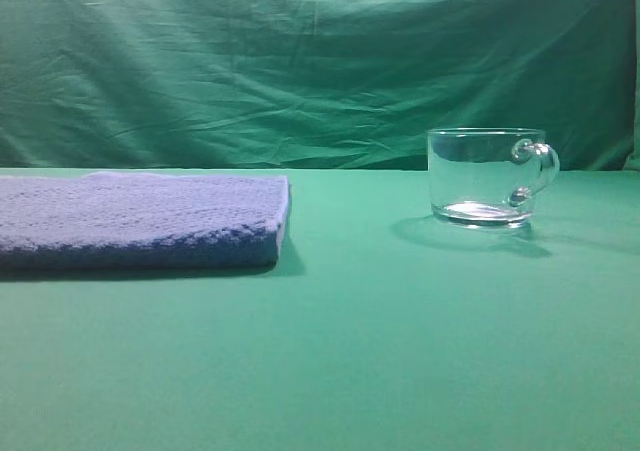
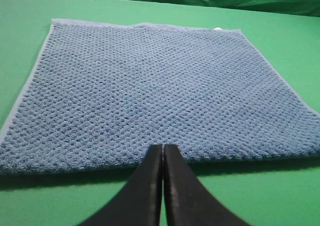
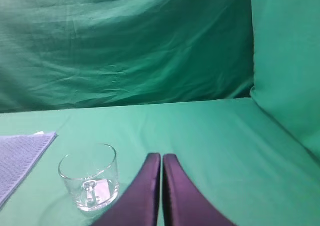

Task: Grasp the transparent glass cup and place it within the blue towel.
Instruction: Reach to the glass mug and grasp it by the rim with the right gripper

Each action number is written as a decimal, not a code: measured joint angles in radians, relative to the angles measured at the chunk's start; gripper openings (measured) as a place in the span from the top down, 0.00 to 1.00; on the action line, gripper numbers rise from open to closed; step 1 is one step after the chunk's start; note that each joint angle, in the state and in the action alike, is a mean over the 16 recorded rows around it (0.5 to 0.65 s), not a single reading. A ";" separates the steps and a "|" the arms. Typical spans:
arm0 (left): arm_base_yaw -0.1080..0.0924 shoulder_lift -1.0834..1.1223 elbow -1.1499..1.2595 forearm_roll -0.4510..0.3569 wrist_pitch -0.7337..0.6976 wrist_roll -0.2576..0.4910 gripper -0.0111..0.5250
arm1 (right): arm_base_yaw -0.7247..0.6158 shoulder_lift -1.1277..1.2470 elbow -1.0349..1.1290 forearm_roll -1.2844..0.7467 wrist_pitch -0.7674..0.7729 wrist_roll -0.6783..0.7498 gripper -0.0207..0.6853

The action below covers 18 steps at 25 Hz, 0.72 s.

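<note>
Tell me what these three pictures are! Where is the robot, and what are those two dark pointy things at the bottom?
They all show one moment, seen by three cameras on a robot with two arms. The first camera looks across a green table. On it lie a folded blue towel on the left and a clear glass cup with a handle on the right, standing upright and empty.

The other two cameras sit on the robot's wrists. The dark pointy things are each hand's two fingers pressed together. The left hand is shut, at the towel's near edge. The right hand is shut too, near the cup but not touching it.

Neither hand holds anything. The cup is not on the towel yet.
</note>
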<state>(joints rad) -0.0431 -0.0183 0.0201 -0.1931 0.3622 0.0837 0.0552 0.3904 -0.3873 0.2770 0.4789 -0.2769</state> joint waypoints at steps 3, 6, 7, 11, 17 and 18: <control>0.000 0.000 0.000 0.000 0.000 0.000 0.98 | 0.000 0.115 -0.084 0.017 0.084 -0.022 0.97; 0.000 0.000 0.000 0.000 0.000 0.000 0.98 | 0.000 0.214 -0.150 0.037 0.156 -0.049 0.97; 0.000 0.000 0.000 0.000 0.000 0.000 0.98 | 0.001 0.244 -0.169 0.043 0.177 -0.058 0.97; 0.000 0.000 0.000 0.000 0.000 0.000 0.98 | 0.021 0.351 -0.234 0.064 0.251 -0.097 0.97; 0.000 0.000 0.000 0.000 0.000 0.000 0.98 | 0.085 0.508 -0.305 0.065 0.310 -0.155 0.97; 0.000 0.000 0.000 0.000 0.000 0.000 0.98 | 0.098 0.535 -0.315 0.064 0.312 -0.163 0.97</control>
<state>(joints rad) -0.0431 -0.0183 0.0201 -0.1931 0.3622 0.0837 0.1531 0.9257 -0.7019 0.3408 0.7906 -0.4402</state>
